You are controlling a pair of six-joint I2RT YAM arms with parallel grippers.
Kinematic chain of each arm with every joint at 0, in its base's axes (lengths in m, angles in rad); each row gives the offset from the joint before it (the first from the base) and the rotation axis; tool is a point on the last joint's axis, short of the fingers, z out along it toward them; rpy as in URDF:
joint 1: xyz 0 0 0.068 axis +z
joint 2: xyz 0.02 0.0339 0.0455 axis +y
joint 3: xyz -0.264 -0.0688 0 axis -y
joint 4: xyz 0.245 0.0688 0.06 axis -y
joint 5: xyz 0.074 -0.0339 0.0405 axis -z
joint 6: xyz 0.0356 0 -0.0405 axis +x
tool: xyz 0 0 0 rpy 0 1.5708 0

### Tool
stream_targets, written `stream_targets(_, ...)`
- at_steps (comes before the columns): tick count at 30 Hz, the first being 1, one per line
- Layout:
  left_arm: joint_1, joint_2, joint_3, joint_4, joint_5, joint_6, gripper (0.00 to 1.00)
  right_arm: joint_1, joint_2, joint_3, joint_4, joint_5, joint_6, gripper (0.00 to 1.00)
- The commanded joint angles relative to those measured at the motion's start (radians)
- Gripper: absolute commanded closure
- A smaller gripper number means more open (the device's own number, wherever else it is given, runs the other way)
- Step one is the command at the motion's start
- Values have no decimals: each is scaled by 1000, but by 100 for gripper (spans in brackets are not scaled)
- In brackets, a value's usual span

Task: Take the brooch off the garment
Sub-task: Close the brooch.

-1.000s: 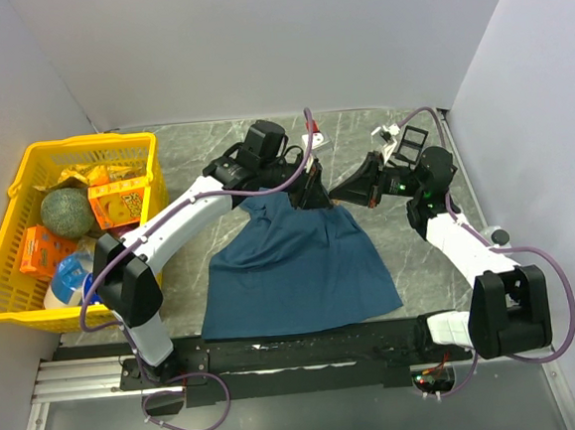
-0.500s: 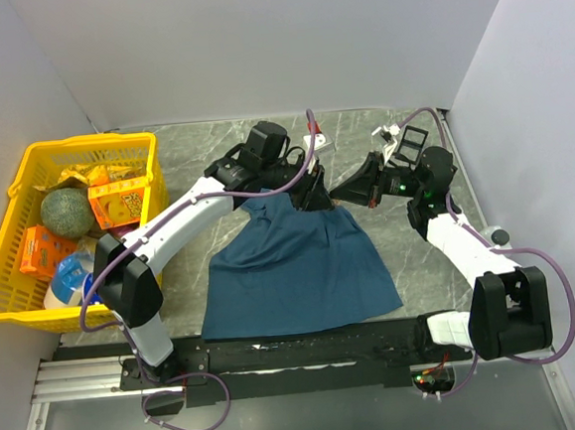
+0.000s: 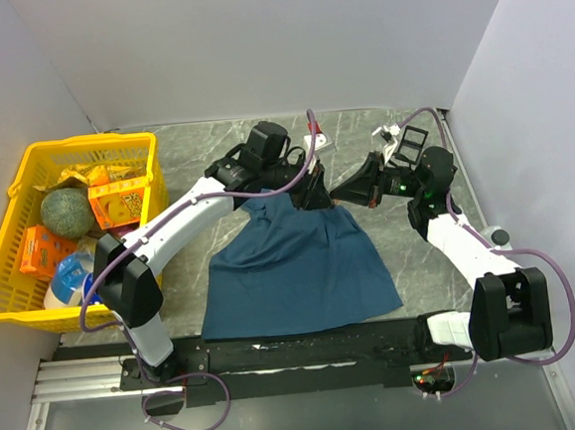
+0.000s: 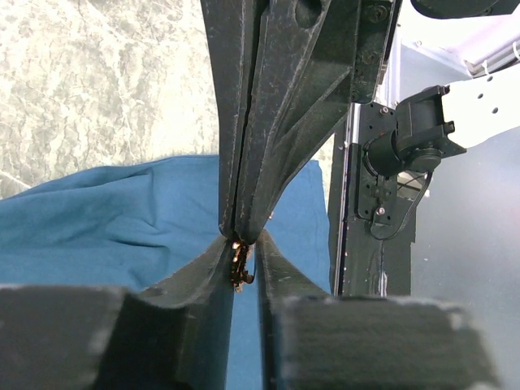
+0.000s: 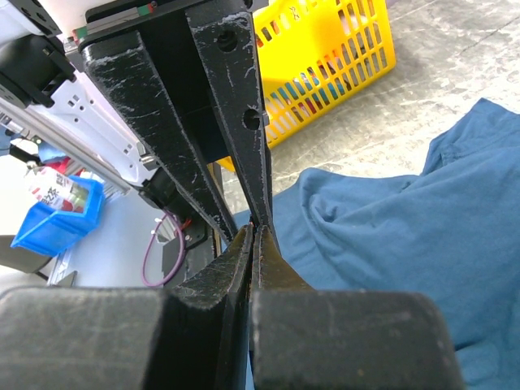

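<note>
Two arms converge at the far edge of the dark teal-blue short-sleeved cloth T-shirt (image 3: 296, 264), which lies spread on the grey marbled table (image 3: 440, 253). Compared with the overhead views of the preceding second, hardly anything has moved: both arms, the cloth outline and the yellow plastic basket (image 3: 24, 161) at the left keep the same positions. Judged from this, the work is confined to the fingertips, and the small gold-coloured metal brooch (image 4: 239, 266) has already been drawn away from the cloth.

The left gripper (image 3: 312, 195) stands at a narrow slit. In its wrist view the brooch sits in that slit right at the tips, touching the inner face of one finger, and appears pinched, with blue cloth some way behind it.

The right gripper (image 3: 335, 193) is fully closed, its two fingers pressed flat together. Its tips reach to just above the brooch, touching or nearly touching it. Whether they also hold part of the pin cannot be told.
</note>
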Motion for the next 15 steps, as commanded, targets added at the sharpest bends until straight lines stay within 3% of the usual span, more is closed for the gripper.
stream_targets(1, -12, 4, 21, 10, -38, 15, 76, 6, -40, -2, 45, -22, 21, 100)
stream_targets(7, -19, 10, 26, 1, -45, 20, 75, 6, -41, -2, 54, -24, 32, 100)
stream_targets(15, -24, 18, 32, -4, -68, 23, 88, 6, -49, -5, 63, -28, 38, 100)
